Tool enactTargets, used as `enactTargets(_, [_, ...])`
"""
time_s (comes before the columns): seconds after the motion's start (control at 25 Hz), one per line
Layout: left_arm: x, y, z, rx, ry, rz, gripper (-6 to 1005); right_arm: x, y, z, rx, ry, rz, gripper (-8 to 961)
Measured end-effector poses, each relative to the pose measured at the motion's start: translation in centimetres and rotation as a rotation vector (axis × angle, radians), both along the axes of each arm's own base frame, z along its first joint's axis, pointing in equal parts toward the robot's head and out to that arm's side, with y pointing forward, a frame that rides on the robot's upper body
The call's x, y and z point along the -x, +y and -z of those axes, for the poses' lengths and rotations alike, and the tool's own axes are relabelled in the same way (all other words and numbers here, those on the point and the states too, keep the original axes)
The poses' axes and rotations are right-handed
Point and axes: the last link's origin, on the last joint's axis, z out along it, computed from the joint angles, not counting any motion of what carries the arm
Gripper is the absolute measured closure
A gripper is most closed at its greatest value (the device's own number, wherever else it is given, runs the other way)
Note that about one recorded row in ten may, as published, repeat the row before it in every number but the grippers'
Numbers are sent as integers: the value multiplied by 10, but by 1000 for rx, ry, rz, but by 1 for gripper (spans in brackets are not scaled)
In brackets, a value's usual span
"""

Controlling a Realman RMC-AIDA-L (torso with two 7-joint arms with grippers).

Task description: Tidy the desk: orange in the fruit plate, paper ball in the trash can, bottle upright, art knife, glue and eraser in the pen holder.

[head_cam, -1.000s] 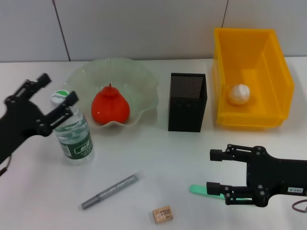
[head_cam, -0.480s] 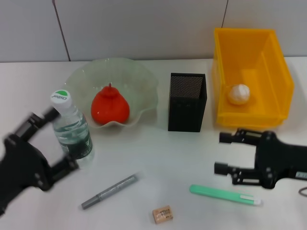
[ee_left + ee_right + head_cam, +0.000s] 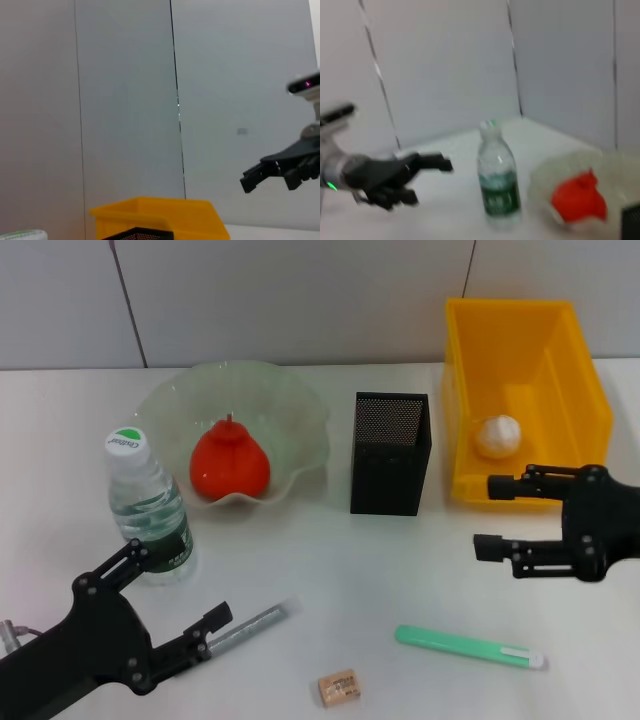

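The left gripper (image 3: 180, 595) is well above the table near the bottle (image 3: 150, 508), jaws wide, the right gripper (image 3: 490, 515) wide too, and only the head view shows the eraser (image 3: 339, 687)

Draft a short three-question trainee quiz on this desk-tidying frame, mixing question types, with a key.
1. True or false: the bottle is lying on its side.
2. Multiple choice: what is inside the yellow bin? A) eraser B) paper ball C) green art knife
3. Fill in: the silver pen-shaped item lies closest to the ___ gripper.

Key
1. False; it stands upright beside the fruit plate, which holds the orange-red fruit.
2. B; the paper ball is in it. The eraser and green art knife lie on the desk.
3. Left; the left gripper is beside it with jaws open. The right gripper is open near the bin.
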Motion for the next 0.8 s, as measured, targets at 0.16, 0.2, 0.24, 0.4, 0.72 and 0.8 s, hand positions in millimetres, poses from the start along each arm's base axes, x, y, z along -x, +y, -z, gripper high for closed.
enactTargets(0.16, [1, -1, 2, 5, 0, -10, 173, 20, 13, -16, 53, -178, 121, 187])
enactTargets(0.2, [1, -1, 2, 5, 0, -14, 173, 26, 16, -18, 75, -221, 143, 187])
enactTargets(0.24, [2, 0, 2, 3, 2, -19, 173, 33, 19, -19, 96, -278, 170, 187])
enactTargets(0.4, [2, 4, 4, 8, 13, -27, 172, 56, 27, -15, 153, -513, 239, 188])
enactTargets(0.72, [1, 5, 4, 13, 9, -26, 173, 80, 24, 20, 262, -850, 191, 188])
enactTargets(0.8, [1, 5, 5, 14, 8, -26, 173, 80, 20, 30, 272, -911, 171, 188])
